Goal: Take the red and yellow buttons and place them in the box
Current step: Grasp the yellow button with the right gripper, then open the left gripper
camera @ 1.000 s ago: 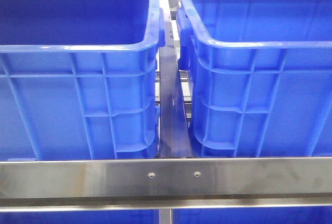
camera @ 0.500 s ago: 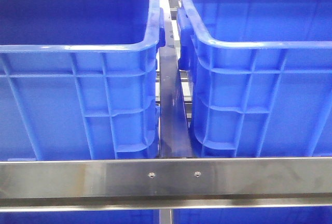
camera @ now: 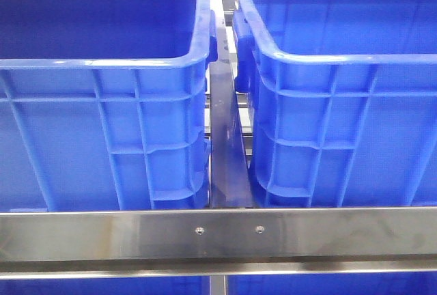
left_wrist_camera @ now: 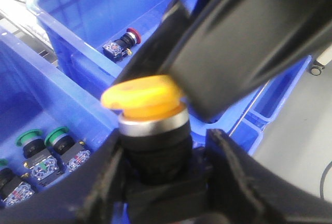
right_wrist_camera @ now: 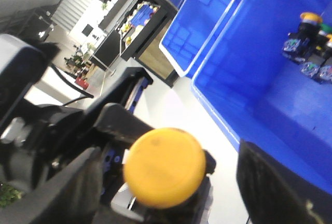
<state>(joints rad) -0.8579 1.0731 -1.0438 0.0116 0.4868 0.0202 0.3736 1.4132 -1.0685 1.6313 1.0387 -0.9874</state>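
Across the front view nothing has shifted since the earlier pictures: the left blue crate (camera: 102,97) and the right blue crate (camera: 341,97) stand side by side as before, with the same narrow gap between them, behind the steel rail (camera: 218,235) that crosses the foreground. Neither arm shows in this view, then or now.

In the left wrist view the left gripper (left_wrist_camera: 161,167) has its jaws clamped on the black body of a yellow button (left_wrist_camera: 142,97), a mushroom-headed switch with a silver collar under its cap, held above the crates. Past it, in the farther crate (left_wrist_camera: 83,22), a red button (left_wrist_camera: 123,42) lies on its side on the floor. In the nearer crate (left_wrist_camera: 31,79), green buttons (left_wrist_camera: 57,140) sit in a cluster with their contact blocks.

In the right wrist view the left gripper (right_wrist_camera: 166,182) is seen holding the same yellow button, its round cap facing the camera between the dark jaws, which close on the body beneath it. Beyond, another blue crate (right_wrist_camera: 249,68) holds a few more switches (right_wrist_camera: 308,42) in its corner, one yellow-capped, the others too small to tell apart
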